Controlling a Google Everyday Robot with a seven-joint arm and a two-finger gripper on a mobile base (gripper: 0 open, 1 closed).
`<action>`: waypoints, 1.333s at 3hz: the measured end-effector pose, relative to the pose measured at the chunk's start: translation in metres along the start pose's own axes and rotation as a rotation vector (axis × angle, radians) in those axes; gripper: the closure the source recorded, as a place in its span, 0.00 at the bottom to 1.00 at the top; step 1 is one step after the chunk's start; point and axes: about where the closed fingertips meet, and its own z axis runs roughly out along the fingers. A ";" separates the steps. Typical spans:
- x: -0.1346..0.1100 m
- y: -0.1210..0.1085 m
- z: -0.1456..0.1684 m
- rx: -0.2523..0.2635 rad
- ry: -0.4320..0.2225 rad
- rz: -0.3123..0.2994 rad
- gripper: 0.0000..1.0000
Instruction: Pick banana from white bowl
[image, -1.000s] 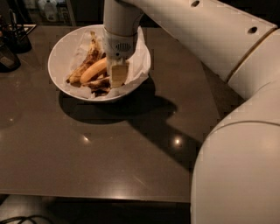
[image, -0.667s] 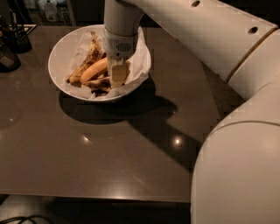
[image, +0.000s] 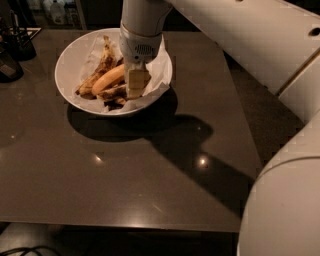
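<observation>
The white bowl (image: 75, 55), lined with crumpled white paper, stands at the back left of the dark table. The yellow-orange banana (image: 106, 80) lies in it, slanting up to the right. My gripper (image: 135, 84) reaches straight down into the bowl at the banana's right end, which it hides. Whether it touches the banana is not visible.
Brown-black banana peels lie in the bowl beside the banana, one behind it (image: 103, 61) and one in front of it (image: 116, 96). Small dark containers (image: 11, 55) stand at the table's left edge. My white arm (image: 240, 45) spans the right side. The table's front edge (image: 125, 225) is near.
</observation>
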 end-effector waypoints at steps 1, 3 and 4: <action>-0.010 0.006 -0.022 0.055 -0.036 -0.007 1.00; -0.019 0.012 -0.040 0.101 -0.069 -0.014 1.00; -0.029 0.012 -0.048 0.115 -0.064 -0.049 1.00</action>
